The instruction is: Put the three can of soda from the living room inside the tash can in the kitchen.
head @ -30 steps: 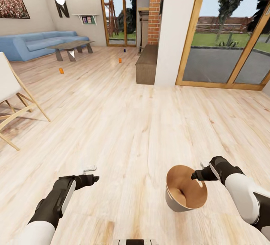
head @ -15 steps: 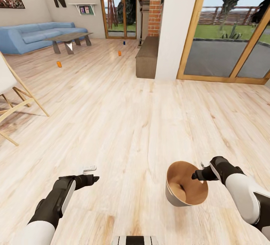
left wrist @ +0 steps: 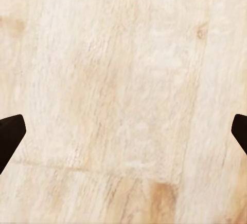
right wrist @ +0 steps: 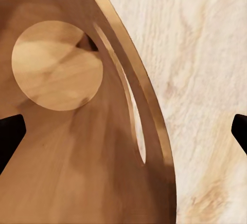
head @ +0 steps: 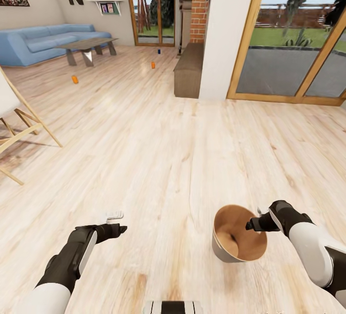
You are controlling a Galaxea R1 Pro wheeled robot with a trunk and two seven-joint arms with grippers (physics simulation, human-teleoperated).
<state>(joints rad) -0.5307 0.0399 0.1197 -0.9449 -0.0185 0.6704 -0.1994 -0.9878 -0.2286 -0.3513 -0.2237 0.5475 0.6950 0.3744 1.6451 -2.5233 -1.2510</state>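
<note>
1. Coppery-brown inside, grey outside: the tash can (head: 239, 235) is at the near right, upright with its open mouth seen from above, and it stands on the wood floor (head: 182, 160).
2. Right gripper (head: 253, 223) — open around the bin's rim, one finger seemingly inside the wall; in the right wrist view the slot handle cut-out (right wrist: 135, 126) and the round base are seen, with no can inside.
3. Left gripper (head: 117, 223) — nothing is held; its fingertips (left wrist: 10, 134) are seen wide apart over bare floor.
4. Cans of soda, all far away on the living-room floor: orange can (head: 74, 79) at the far left, near the coffee table (head: 86, 45); second orange can (head: 153, 65) further right, near the long low cabinet (head: 190, 71); dark blue can (head: 159, 51) beyond it.
5. Blue sofa (head: 43, 42) is set against the far left wall; a pale chair (head: 14, 117) stands at the left.
6. Risks, as judged: the thin rim hold could slip while the base is driven, dropping the tilted bin; the chair legs could be clipped on a leftward approach; a can could be knocked over and rolled away by a careless reach.
</note>
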